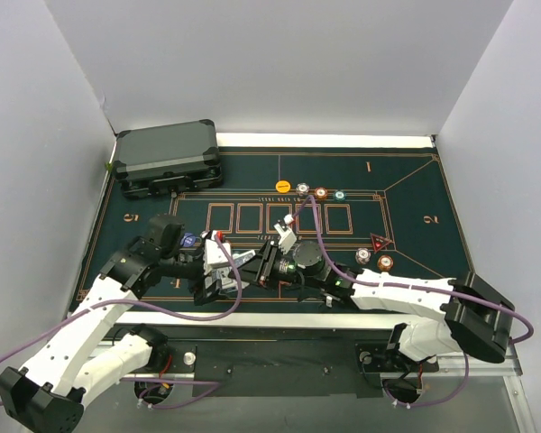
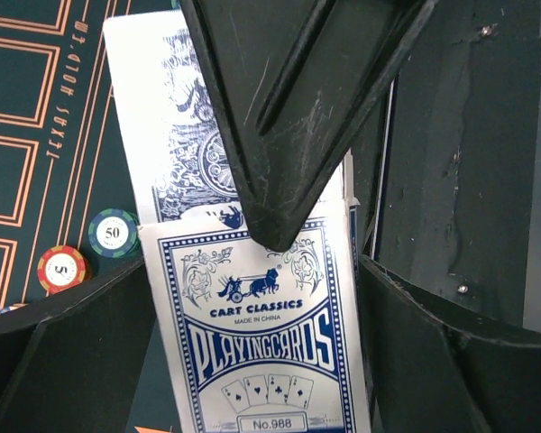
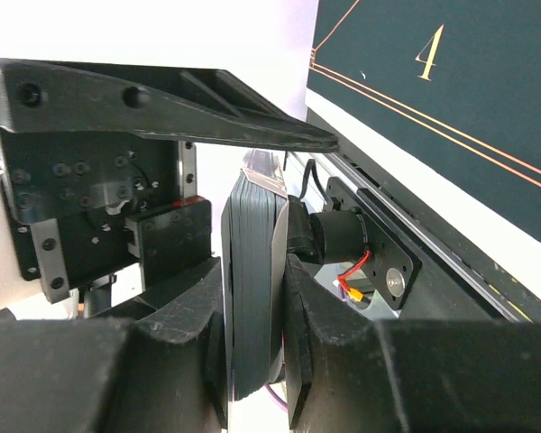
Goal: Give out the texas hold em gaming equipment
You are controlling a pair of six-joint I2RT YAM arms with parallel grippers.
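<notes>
While the left gripper (image 2: 252, 271) stands spread wide around the pack of cards (image 2: 261, 343) (pinching it by its sides, as far as I can tell), the right gripper (image 3: 252, 298) clamps that pack over the near side of the mat (image 1: 415, 198); several chips (image 1: 320, 192) lie placed, yet dealing cards seems wholly ahead

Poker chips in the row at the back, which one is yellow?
The yellow chip, leftmost of that row of four; beside it sit a whitish chip, a reddish chip and a teal chip.
</notes>
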